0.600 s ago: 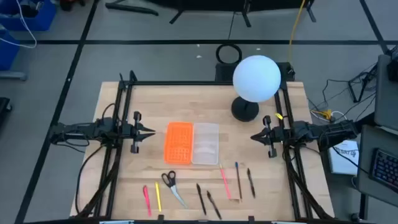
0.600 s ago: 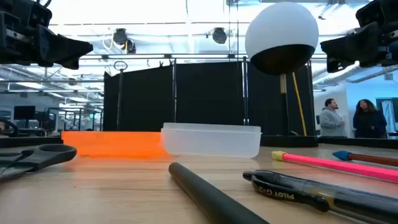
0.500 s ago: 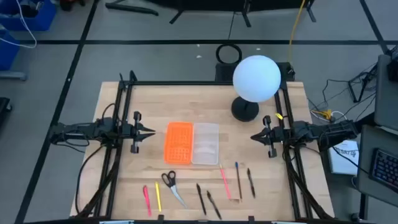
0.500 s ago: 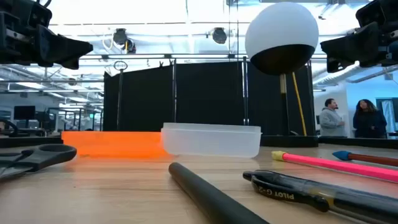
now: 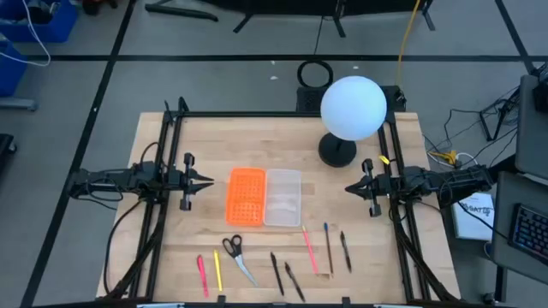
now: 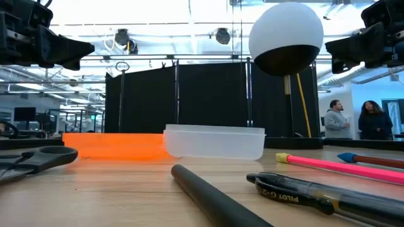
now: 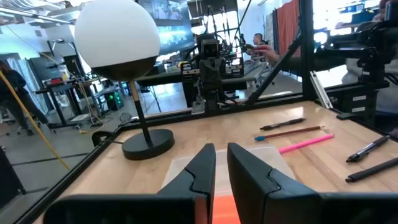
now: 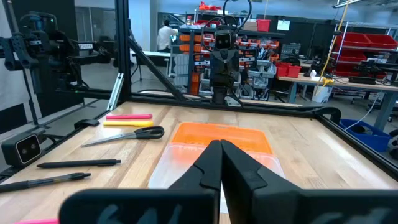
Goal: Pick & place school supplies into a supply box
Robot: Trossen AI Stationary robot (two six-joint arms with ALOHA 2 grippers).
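High view: both arms hover over the wooden table, one at each side, tips pointing inward at the box that lies open between them. The left tool holds nothing, its fingers parted by only a thin slit, as the left wrist view shows. The right tool is pressed fully closed and empty.

The box sits mid-table, its orange grid half toward the left arm and its clear tray toward the right arm. Neither tool touches it.

Along the near edge lie the supplies, all on the bare wood and well apart from both tools. From the left: a pink pen, a yellow pencil, the scissors, two black pens, a second pink pen, a reddish-brown pencil and another dark pen.

A white globe lamp on a black base stands at the far right of the table, close to the right arm and beyond the box's far right corner. Nothing lies between either tool and the box.

Low view shows two people standing in the room beyond.
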